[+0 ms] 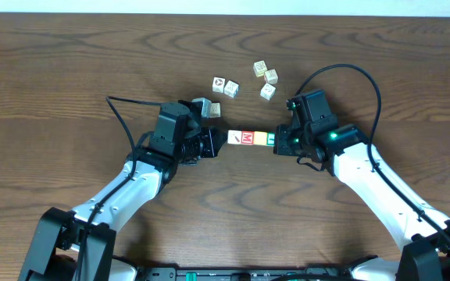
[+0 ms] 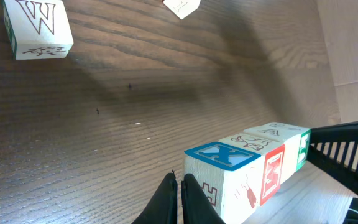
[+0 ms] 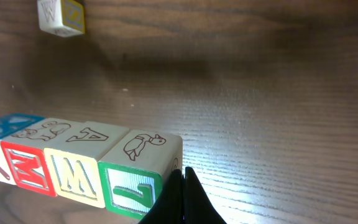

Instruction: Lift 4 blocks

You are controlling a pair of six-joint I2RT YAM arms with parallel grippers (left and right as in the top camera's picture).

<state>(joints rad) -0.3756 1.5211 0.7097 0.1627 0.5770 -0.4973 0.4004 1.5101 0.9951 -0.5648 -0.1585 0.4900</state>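
My left pincer and right pincer, both closed, butt the blocks at nine and three: light, rigid, probably slippery, so I'd squeeze endwise.

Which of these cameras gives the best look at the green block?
The right wrist view: the green block sits close up, letter face and animal drawing clear. Overhead it is a tiny green square; the left wrist shows only a distant sliver of it.

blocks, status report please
Both shut: left gripper, right gripper, one at each end of the row of four blocks. Nothing in the way; loose cubes sit apart.
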